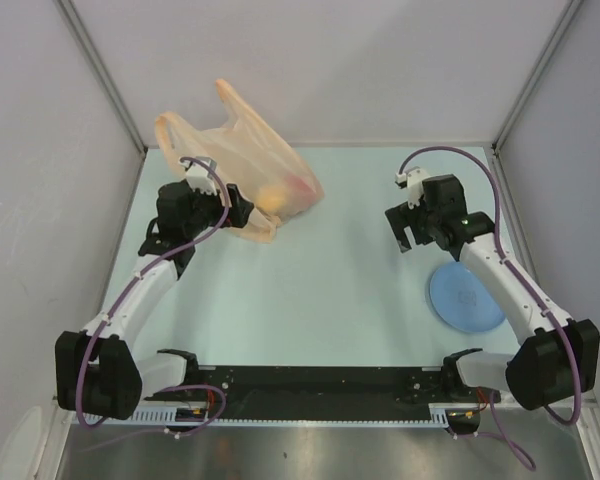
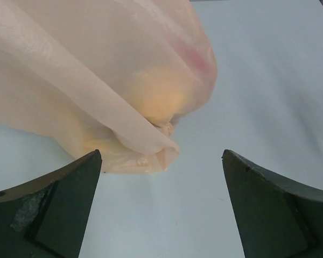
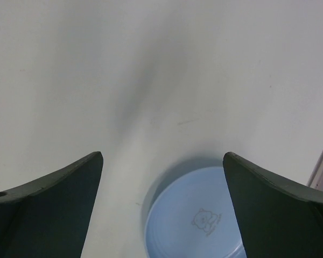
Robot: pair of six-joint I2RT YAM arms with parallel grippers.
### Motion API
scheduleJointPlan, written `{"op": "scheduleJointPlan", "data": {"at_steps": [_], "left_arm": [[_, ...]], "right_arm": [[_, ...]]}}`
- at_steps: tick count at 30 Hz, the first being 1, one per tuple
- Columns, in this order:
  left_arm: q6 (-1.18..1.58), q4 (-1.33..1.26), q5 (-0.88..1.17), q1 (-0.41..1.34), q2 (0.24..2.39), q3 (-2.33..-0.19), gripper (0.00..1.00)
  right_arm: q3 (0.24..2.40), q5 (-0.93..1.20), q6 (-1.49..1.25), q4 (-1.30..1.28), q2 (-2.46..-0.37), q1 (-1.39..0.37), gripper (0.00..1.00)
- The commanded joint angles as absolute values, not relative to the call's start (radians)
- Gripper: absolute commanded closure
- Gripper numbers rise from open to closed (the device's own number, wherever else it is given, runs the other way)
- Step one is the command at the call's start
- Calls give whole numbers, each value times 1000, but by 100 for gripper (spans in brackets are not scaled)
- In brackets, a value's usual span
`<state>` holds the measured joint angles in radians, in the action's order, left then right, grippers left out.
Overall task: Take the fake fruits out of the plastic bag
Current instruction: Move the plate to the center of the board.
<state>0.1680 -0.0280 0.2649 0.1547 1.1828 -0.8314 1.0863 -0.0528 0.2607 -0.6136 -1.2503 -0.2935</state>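
The peach-orange plastic bag (image 1: 242, 150) lies at the back left of the table, its handles up against the wall. Through it I see a yellowish round fruit (image 1: 270, 197) and a red fruit (image 1: 302, 186); other fruits are hidden. In the left wrist view the bag (image 2: 86, 64) fills the upper left, with the yellowish fruit (image 2: 159, 94) and a red blur (image 2: 196, 62) inside. My left gripper (image 1: 244, 214) is open, its jaws (image 2: 162, 153) just short of the bag's lower corner. My right gripper (image 1: 408, 238) is open and empty (image 3: 162, 153), above the table.
A round blue plate (image 1: 467, 297) with a small bear print lies at the right, below the right gripper (image 3: 204, 220). Grey walls close the table at the back and sides. Pale table surface (image 1: 330, 270) lies between the arms.
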Motion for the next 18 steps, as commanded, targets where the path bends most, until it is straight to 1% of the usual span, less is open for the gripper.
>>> {"op": "scheduleJointPlan", "data": {"at_steps": [1, 4, 6, 8, 12, 13, 18], "left_arm": [[183, -58, 294, 175, 1151, -827, 0], [167, -49, 305, 181, 1134, -821, 0], [166, -55, 285, 183, 1121, -812, 0], [163, -64, 276, 183, 1112, -798, 0], [160, -83, 265, 183, 1091, -782, 0], [160, -81, 265, 183, 1085, -782, 0], [152, -60, 270, 183, 1080, -767, 0]], "right_arm": [[1120, -135, 288, -647, -1308, -301, 0], [1108, -141, 331, -712, -1339, -276, 0], [1065, -141, 333, -733, -1339, -255, 4], [1036, -150, 342, -767, -1350, -226, 10], [999, -126, 308, -787, -1370, -157, 14], [997, -105, 307, -784, -1373, -153, 16], [997, -83, 290, -776, -1404, -189, 17]]}}
